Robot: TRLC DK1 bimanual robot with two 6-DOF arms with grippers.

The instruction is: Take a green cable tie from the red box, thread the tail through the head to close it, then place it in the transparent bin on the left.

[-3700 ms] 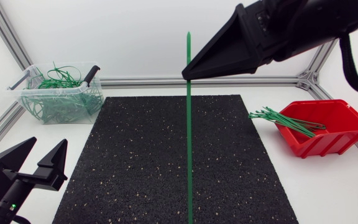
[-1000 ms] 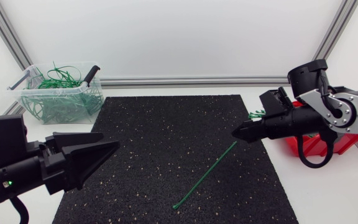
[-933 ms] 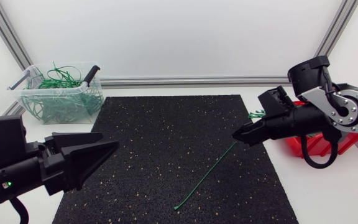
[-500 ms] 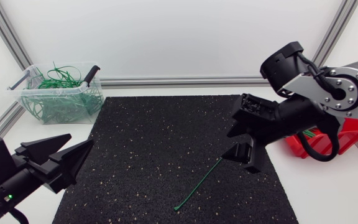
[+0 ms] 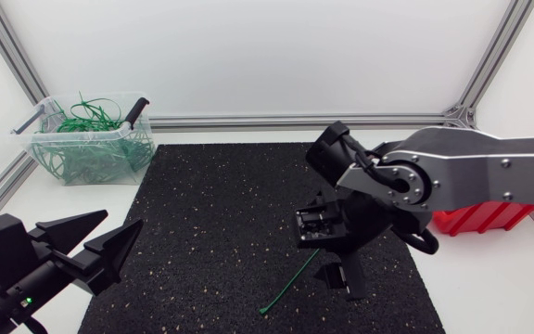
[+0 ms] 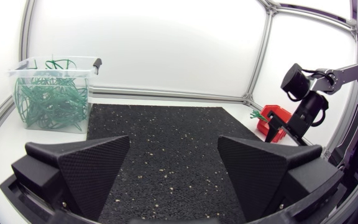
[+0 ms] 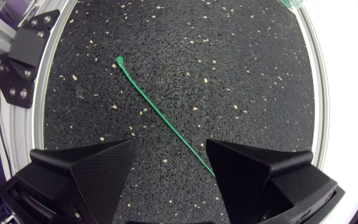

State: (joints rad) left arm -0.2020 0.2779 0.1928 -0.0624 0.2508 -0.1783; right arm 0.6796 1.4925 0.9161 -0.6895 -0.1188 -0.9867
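my right gripper pointing down over black mat, jaws wide, gripping nothing, green cable tie flat on mat just under them, my left gripper also wide and empty, red box behind right arm, transparent bin well apart

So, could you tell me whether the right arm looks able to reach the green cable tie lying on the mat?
Probably yes. The right claw hangs open directly over the cable tie, which lies flat on the black mat with nothing covering it or standing beside it.
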